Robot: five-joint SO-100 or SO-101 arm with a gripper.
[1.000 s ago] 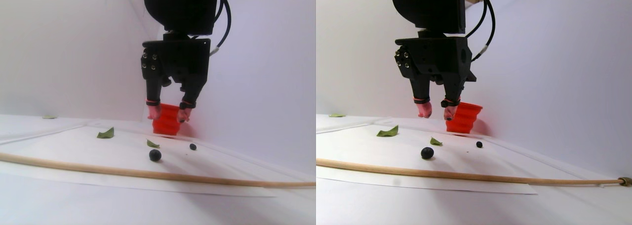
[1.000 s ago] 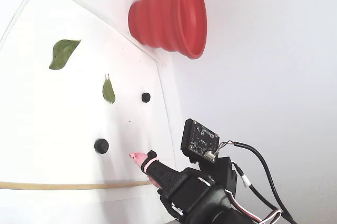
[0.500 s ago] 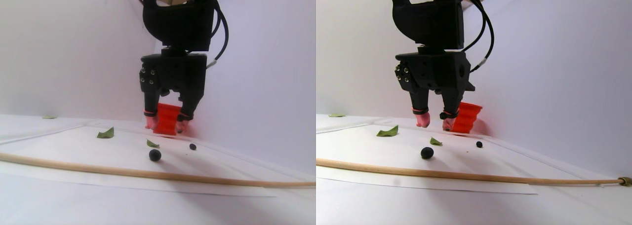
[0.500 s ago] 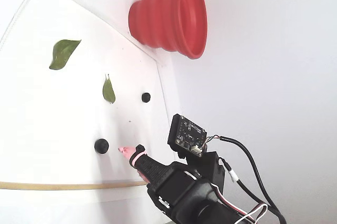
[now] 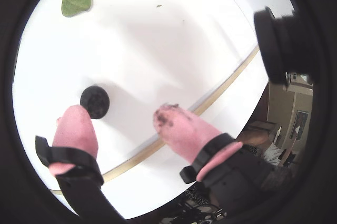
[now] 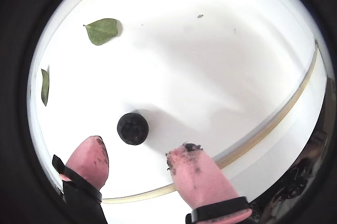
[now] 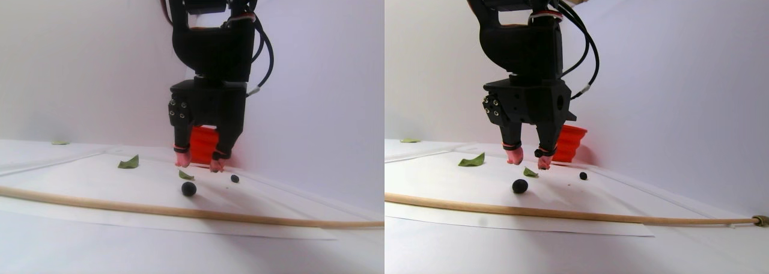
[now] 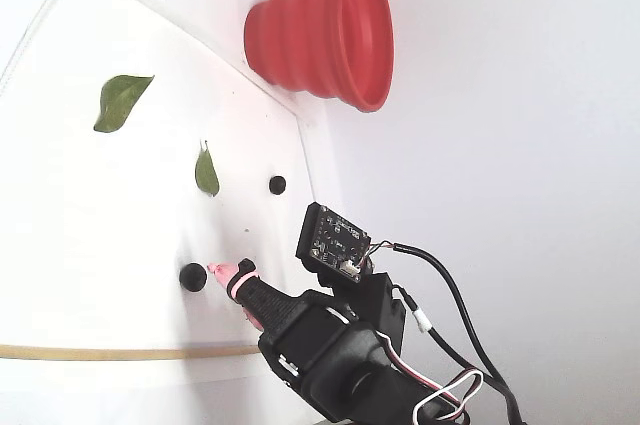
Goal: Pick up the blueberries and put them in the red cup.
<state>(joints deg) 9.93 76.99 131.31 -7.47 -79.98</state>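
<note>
Lower left of a wrist view: larger blueberry [image 6: 132, 128] on the white table [image 6: 210, 76], between pink fingertips [image 6: 89, 158] of the gripper [image 6: 141, 167], spread apart, empty. Smaller blueberry [image 8: 277, 185] mid-frame; red cup [image 8: 325, 35] at top.

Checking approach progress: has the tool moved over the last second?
Yes. In the stereo pair view the tool has come down from level with the red cup toward the larger blueberry, its fingers open.
</note>
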